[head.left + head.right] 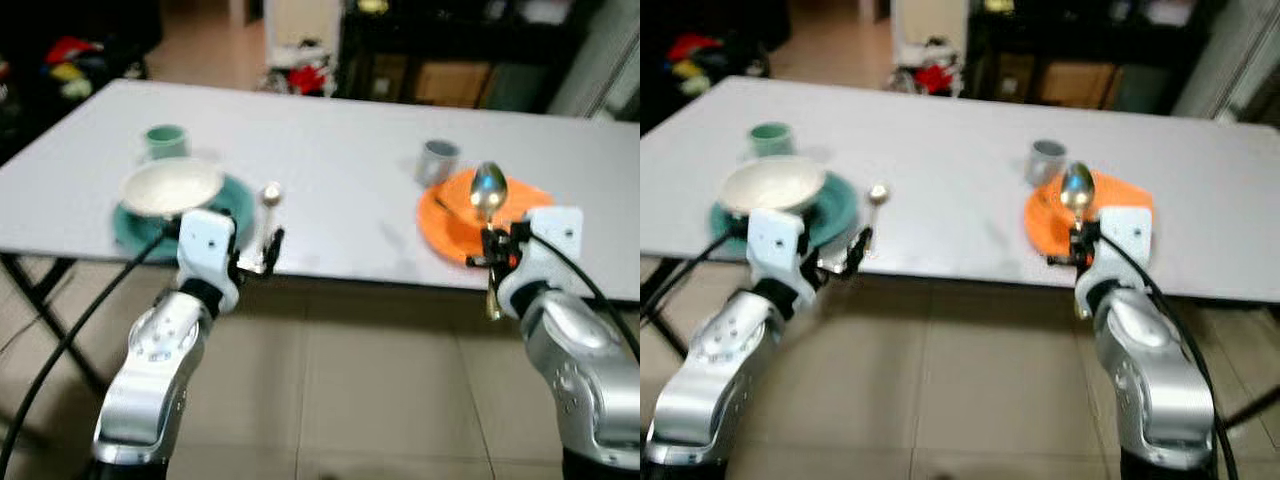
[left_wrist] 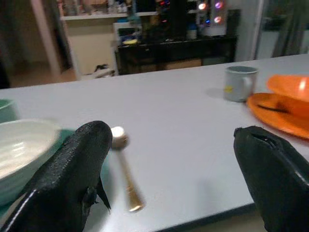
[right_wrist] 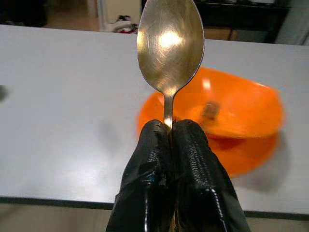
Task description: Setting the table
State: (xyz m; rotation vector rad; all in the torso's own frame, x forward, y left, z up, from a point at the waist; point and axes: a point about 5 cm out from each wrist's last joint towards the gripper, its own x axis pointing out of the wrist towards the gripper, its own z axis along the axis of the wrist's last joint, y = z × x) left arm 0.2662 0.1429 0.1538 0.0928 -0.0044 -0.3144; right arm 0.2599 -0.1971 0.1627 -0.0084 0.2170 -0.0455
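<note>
Right gripper (image 3: pixel 170 145): ribbed black fingers pinched on a shiny metal spoon (image 3: pixel 170 46), upright before the glossy orange plate (image 1: pixel 455 215). Left gripper (image 2: pixel 174 164) spread wide, empty, over a second spoon (image 2: pixel 124 171) lying on the smooth white table (image 1: pixel 340 170) beside a round white bowl (image 1: pixel 170 187).

head cameras downward, wrists near table (image 1: pixel 330 170)

Orange plate (image 1: pixel 455 222), seemingly teal plate (image 1: pixel 235 200).

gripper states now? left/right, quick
Left gripper: open, holding nothing, at the table edge by the spoon on the table.
Right gripper: closed on a spoon, bowl up.
</note>
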